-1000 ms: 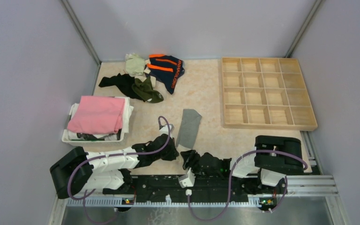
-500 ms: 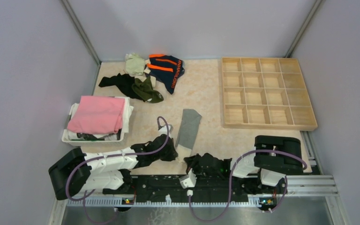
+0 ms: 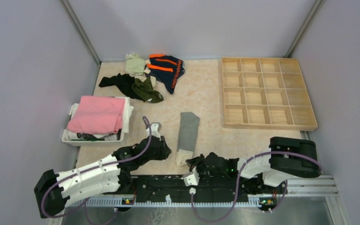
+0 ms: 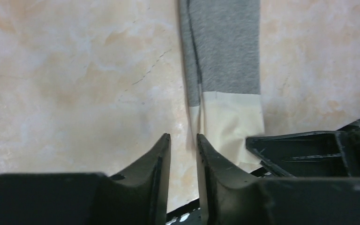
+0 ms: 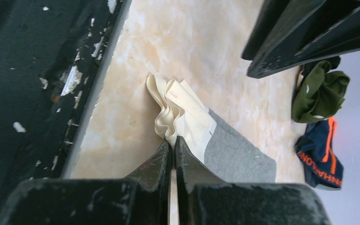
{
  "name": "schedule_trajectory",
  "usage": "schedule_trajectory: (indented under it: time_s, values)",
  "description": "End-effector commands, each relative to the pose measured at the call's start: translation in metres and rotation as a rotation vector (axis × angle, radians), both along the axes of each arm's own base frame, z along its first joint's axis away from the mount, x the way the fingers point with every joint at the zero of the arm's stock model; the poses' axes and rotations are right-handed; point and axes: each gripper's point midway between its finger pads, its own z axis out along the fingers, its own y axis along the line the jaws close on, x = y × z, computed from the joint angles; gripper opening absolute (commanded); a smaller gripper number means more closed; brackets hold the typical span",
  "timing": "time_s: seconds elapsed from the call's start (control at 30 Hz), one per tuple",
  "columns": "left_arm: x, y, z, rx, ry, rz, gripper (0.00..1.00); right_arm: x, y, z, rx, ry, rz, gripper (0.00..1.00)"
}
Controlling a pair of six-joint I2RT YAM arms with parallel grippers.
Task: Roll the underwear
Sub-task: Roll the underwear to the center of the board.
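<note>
Plenty of bare table [image 3: 206, 101] either side of the grey underwear [image 3: 188, 131], tho its cream waistband end sits right by the near edge. R gripper [image 5: 173, 143] is pinched tight on that waistband, which is bunched up. L gripper [image 4: 183, 140] is just beside it, narrow gap, empty. It's a long flat folded strip, mid-table.

The grey briefs [image 3: 189, 126] are plain, with a cream waistband [image 4: 227, 122]. The navy pair [image 3: 168, 70] has orange stripes and lettering, and the olive pair [image 3: 147, 91] is plain. The cloth [image 3: 97, 115] is pink, the table [image 3: 206, 93] beige and marble-veined, the tray [image 3: 268, 126] pale wood.
</note>
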Motion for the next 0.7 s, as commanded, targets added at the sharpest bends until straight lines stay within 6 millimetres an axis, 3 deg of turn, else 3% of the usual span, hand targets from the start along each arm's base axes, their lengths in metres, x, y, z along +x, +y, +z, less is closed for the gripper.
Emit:
schedule_trajectory:
  time_s: [0.0, 0.23, 0.33, 0.5, 0.67]
  values:
    - [0.005, -0.027, 0.027, -0.101, -0.111, -0.131, 0.28, -0.006, -0.002, 0.006, 0.057, 0.093, -0.019, 0.0]
    - [0.003, -0.072, 0.044, -0.233, -0.213, -0.333, 0.09, -0.009, -0.004, 0.012, 0.113, 0.157, -0.051, 0.0]
    - [0.001, -0.086, 0.046, -0.24, -0.22, -0.404, 0.08, -0.01, -0.005, 0.013, 0.127, 0.181, -0.061, 0.0]
    - [0.003, -0.093, 0.023, -0.192, -0.185, -0.427, 0.03, -0.012, -0.008, 0.016, 0.159, 0.214, -0.076, 0.0]
    - [0.0, -0.086, -0.006, -0.143, -0.122, -0.404, 0.0, -0.015, -0.011, 0.018, 0.185, 0.279, -0.104, 0.0]
